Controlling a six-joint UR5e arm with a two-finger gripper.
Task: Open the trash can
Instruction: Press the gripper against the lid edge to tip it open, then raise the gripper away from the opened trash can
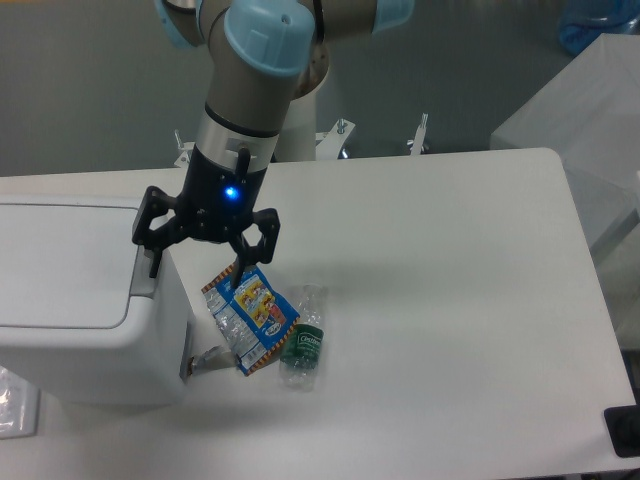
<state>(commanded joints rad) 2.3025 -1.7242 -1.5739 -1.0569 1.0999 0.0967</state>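
Observation:
The trash can is a large boxy white bin at the left of the table, its flat lid down. A grey push-tab sits on its right rim. My gripper hangs open over the bin's right edge, with nothing between its fingers. Its left finger stands right above the grey tab; whether it touches the tab I cannot tell. The right finger ends just over a snack packet.
A blue and yellow snack packet lies on the white table beside the bin. A small clear bottle with a green label lies to its right. A crumpled grey wrapper rests at the bin's foot.

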